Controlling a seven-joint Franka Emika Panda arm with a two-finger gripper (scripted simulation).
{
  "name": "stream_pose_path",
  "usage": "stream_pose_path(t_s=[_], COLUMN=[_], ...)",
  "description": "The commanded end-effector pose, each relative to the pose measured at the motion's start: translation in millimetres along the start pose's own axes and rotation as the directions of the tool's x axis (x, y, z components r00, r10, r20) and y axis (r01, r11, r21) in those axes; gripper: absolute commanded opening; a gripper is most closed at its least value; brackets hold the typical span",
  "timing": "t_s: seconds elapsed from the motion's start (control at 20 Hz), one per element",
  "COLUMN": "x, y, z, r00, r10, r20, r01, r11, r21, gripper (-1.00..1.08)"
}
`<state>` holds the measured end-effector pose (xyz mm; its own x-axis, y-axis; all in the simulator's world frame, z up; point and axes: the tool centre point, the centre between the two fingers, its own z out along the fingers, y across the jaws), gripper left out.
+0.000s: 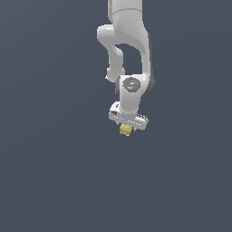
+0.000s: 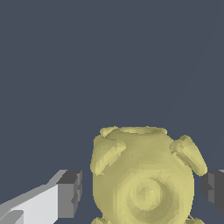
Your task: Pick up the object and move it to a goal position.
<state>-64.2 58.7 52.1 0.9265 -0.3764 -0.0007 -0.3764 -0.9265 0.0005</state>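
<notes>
- Flat slate-grey ground fills both views, with no edge, marker or goal spot that I can make out anywhere.
- From the exterior view, the white arm point(image 1: 129, 41) hangs down from twelve o'clock, and its gripper point(image 1: 127, 126) points straight down near the middle of the picture.
- Directly under the gripper, at its six o'clock, sits the object point(image 1: 125, 130), a small knobbly pale-yellow lump, half tucked up beneath the white hand.
- In the wrist view the object point(image 2: 142, 179) lies squarely between the two dark fingertips point(image 2: 70, 194): one stands at its nine o'clock, the other at its three o'clock.
- The fingers are spread; a thin strip of grey shows between each pad and the lump, so I judge they are beside it and not yet pinching it.
- The lump is roundish with stubby ears sticking out to either side, so I see no clear long axis; the pads look set to meet the body below those ears.
- Whether it rests on the ground or is already raised, I cannot tell.
- To my eye the coming move is a plain squeeze inward, then a lift.
</notes>
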Motion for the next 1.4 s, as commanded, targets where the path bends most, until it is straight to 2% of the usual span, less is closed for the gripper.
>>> stream_pose_path(t_s=[0.0, 0.2, 0.25, 0.9, 1.35], x=[0.2, 0.7, 0.7, 0.2, -7.0], y=[-0.2, -0.3, -0.3, -2.2, -19.8], z=[8.5, 12.8, 12.8, 9.3, -30.1], r00=[1.000, 1.000, 1.000, 1.000, 1.000], r10=[0.001, 0.001, 0.001, 0.001, 0.001], r20=[-0.001, -0.001, -0.001, -0.001, -0.001], r01=[-0.001, -0.001, -0.001, -0.001, -0.001], r11=[1.000, 1.000, 1.000, 1.000, 1.000], r21=[0.000, 0.001, 0.001, 0.001, 0.001], gripper=[1.00, 1.00, -1.00, -1.00, -1.00])
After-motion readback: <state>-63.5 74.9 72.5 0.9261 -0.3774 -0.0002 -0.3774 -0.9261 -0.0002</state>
